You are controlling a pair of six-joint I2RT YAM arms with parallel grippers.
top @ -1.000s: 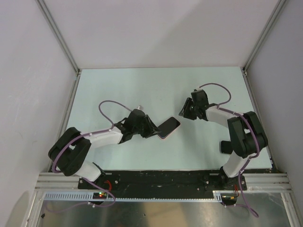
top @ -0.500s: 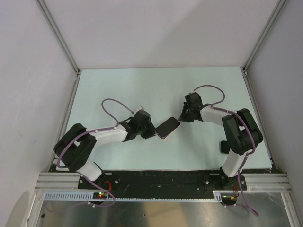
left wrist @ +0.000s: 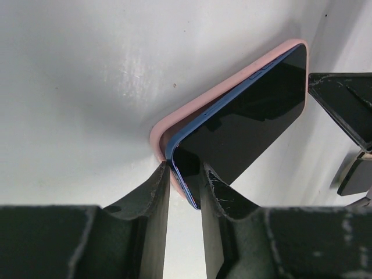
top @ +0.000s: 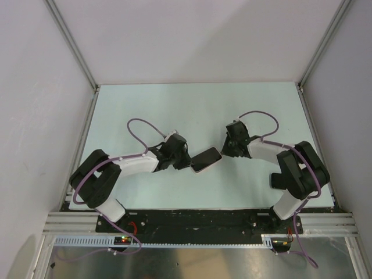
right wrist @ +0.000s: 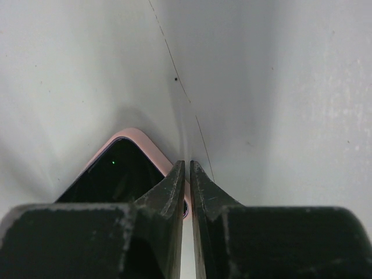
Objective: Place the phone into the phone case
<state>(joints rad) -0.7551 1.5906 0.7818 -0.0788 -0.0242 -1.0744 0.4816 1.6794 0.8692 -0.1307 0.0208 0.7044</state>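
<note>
The phone case (left wrist: 158,138) rests on the pale counter (left wrist: 87,87), and all else is placed from it. The phone (left wrist: 250,110), black screen up and blue along its side, sits over the case, with the pink rim showing along one long edge and round the end away from the left arm. At the corner of the case nearest the left arm, the phone's blue edge stands a little proud of the rim, so it is not fully seated there.

The left pincer (left wrist: 185,172) is at that same corner of the case; its fingers (left wrist: 152,195) are only a narrow gap apart and closing on the phone's corner. One finger is against the outer side where the pink rim curves; the other lies over the edge of the screen.

The right pincer (right wrist: 187,165) is at the opposite end of the case; its two fingers are drawn together with just a thin slit between them, and nothing is held in that slit. Their tips are at the rounded pink corner; whether they press on it or only meet it I cannot tell.

In the top view the case lies slantwise between the two arms, the left arm reaching one end and the right arm the other.
</note>
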